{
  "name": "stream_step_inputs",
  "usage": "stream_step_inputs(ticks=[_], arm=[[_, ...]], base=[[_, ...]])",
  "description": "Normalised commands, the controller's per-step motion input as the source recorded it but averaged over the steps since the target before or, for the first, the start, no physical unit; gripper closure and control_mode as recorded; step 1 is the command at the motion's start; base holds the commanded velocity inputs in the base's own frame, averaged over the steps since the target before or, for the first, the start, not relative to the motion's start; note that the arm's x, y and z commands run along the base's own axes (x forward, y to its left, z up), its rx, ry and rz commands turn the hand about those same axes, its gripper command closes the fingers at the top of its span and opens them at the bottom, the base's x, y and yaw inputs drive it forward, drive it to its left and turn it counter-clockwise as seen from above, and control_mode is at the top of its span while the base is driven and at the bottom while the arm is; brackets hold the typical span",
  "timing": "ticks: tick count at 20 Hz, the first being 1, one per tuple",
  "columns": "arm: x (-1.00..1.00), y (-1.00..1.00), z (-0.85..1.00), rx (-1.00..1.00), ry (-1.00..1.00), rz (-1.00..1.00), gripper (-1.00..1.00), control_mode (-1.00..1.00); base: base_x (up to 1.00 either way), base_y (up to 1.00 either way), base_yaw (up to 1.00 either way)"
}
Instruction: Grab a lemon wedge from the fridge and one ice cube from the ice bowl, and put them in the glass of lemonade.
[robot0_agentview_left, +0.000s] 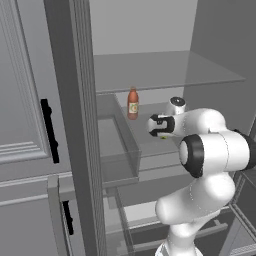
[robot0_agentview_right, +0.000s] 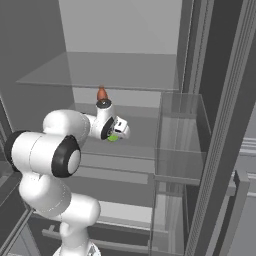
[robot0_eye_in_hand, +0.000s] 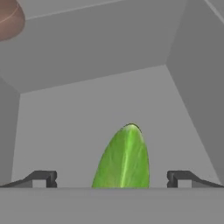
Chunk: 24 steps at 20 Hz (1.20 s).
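The fridge (robot0_agentview_left: 75, 125) stands open, and its grey middle shelf (robot0_agentview_left: 150, 137) carries what shows. An orange bottle (robot0_agentview_left: 132, 103) with a label stands upright toward the back of that shelf, near the left side in the left base view; in the right base view its top (robot0_agentview_right: 102, 93) peeks up behind the arm. A green lemon wedge (robot0_eye_in_hand: 124, 159) lies on the same shelf nearer the front, well apart from the bottle, its pointed end aimed at the back wall in the hand view. Above, a glass shelf (robot0_agentview_left: 165, 70) spans the compartment. Lower shelves (robot0_agentview_right: 120, 172) sit beneath.
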Motion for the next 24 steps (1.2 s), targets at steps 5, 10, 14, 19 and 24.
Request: stream_step_inputs(ticks=[5,10,14,19,24], arm=[[-0.05,0.0,-0.13,0.0,0.02,-0.01,-1.0,-1.0],[-0.14,0.0,-0.2,0.0,0.0,-0.05,-1.0,-1.0],[-0.05,0.0,-0.03,0.0,0.0,-0.05,-1.0,-1.0],[0.0,0.0,0.05,0.0,-0.01,-0.01,-1.0,-1.0],[-0.15,0.0,0.14,0.0,-0.06,0.0,-1.0,-1.0]], base=[[0.0,0.0,0.0],[0.0,0.0,0.0],[0.0,0.0,0.0],[0.0,0.0,0.0],[0.0,0.0,0.0]])
